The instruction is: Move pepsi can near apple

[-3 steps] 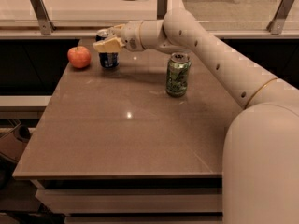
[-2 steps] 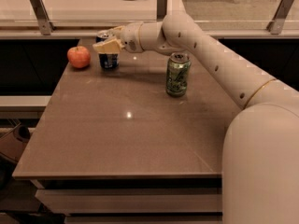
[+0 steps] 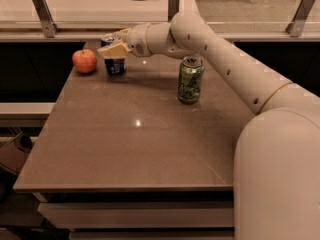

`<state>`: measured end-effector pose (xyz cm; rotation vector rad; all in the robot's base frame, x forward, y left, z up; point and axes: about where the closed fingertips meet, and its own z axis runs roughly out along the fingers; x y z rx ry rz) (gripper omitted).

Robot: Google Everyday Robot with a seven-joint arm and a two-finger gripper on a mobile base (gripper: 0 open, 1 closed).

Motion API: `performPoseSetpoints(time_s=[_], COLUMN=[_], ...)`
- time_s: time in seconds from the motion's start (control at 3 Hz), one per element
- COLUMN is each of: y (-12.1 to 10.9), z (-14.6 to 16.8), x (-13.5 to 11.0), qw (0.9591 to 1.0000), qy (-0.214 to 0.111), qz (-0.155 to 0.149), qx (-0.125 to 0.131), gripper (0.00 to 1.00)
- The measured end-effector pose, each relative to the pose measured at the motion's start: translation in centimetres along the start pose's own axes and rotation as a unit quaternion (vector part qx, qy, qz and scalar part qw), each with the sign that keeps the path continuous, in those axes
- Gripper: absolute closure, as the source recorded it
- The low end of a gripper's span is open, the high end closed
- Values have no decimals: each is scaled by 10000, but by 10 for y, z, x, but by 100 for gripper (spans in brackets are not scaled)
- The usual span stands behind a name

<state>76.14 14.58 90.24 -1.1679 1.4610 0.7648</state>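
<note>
Seemingly I'm nearly done: the blue aluminium pepsi can [image 3: 115, 66] stands on the brown desk [image 3: 140, 149] just beside the small round red-orange apple [image 3: 84, 61], at its 3 o'clock, my gripper [image 3: 114, 49] at its top, whether clamped or loose I cannot tell, so only letting go and backing off remain.

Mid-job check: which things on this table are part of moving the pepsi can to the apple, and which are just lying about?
In the job: pepsi can, standing just right of the apple; apple, near the table far left corner; claw, at the pepsi can's top.
Lying about: green can, upright, apart to the right.
</note>
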Motion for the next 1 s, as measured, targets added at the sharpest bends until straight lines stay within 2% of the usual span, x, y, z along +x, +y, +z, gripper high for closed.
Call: performPoseSetpoints(time_s=[0.67, 1.0], y=[4, 5], z=[5, 8], x=[0, 0], qw=[10000, 10000], qy=[-3, -5], qz=[4, 6], qx=[-47, -69], gripper=[13, 0])
